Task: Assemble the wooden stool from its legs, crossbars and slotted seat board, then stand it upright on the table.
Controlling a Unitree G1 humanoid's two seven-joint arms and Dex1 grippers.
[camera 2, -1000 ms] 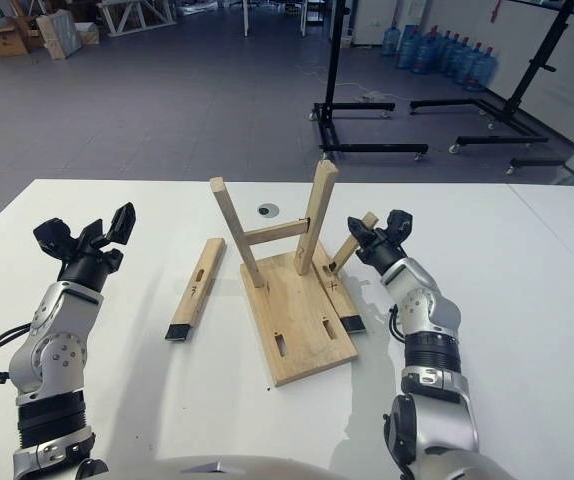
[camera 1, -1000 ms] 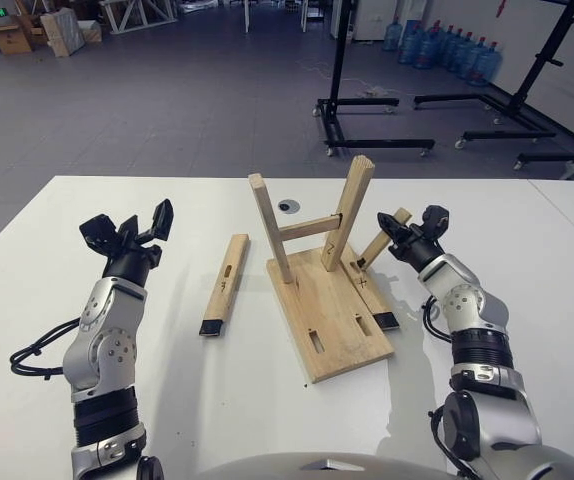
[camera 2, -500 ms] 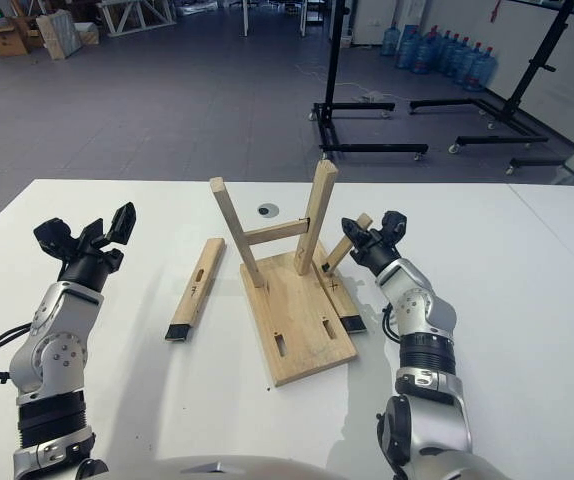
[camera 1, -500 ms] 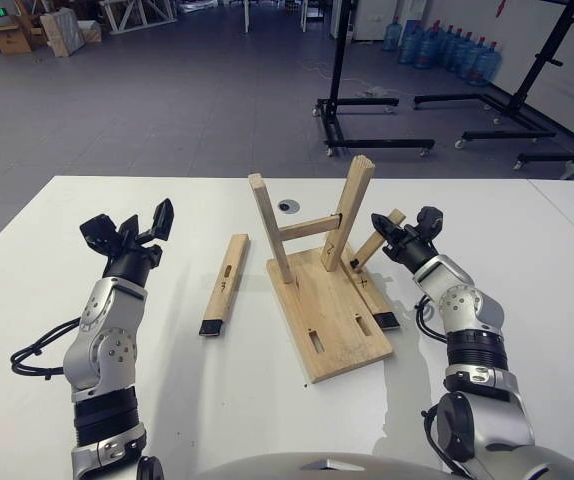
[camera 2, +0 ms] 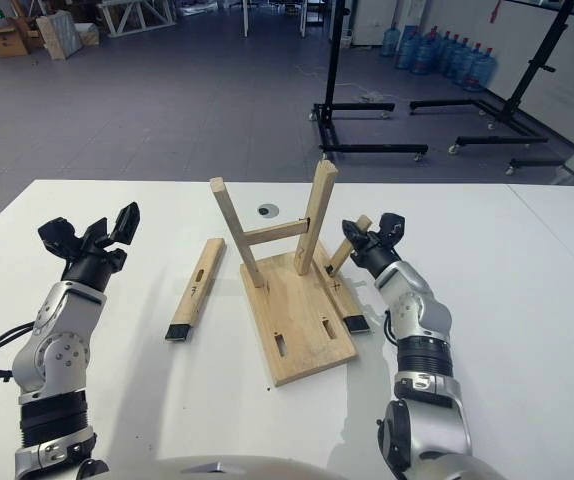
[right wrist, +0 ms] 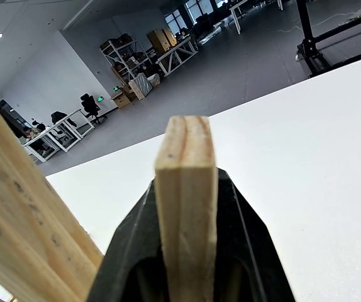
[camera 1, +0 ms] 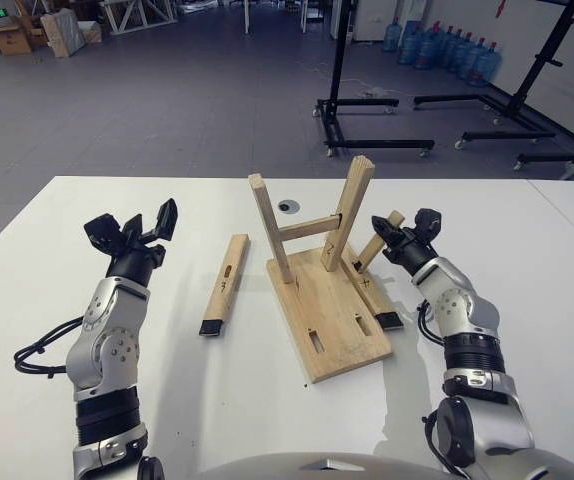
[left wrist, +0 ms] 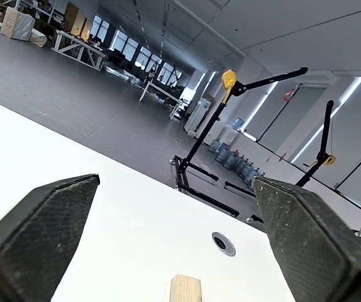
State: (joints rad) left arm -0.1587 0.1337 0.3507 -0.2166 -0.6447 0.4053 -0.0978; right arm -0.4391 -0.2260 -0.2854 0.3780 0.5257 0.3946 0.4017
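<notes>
The slotted seat board (camera 1: 329, 318) lies flat on the white table (camera 1: 527, 300). Two legs (camera 1: 348, 213) stand in it, joined by a crossbar (camera 1: 308, 228). A third leg (camera 1: 224, 285) lies loose on the table left of the board. A fourth leg (camera 1: 371, 296) with a black foot lies along the board's right edge. My right gripper (camera 1: 397, 230) is shut on the upper end of a short wooden stick (right wrist: 185, 170), which leans down toward the nearer standing leg. My left gripper (camera 1: 127, 228) stands open above the table at the left, apart from the loose leg's end (left wrist: 185, 288).
A round grommet hole (camera 1: 288, 206) sits in the table behind the standing legs. A black cable (camera 1: 35, 356) loops on the table beside my left arm. Black wheeled stands (camera 1: 372, 100) are on the floor beyond the far edge.
My right gripper has moved slightly left toward the standing legs, carrying the stick with it. My left arm has barely shifted.
</notes>
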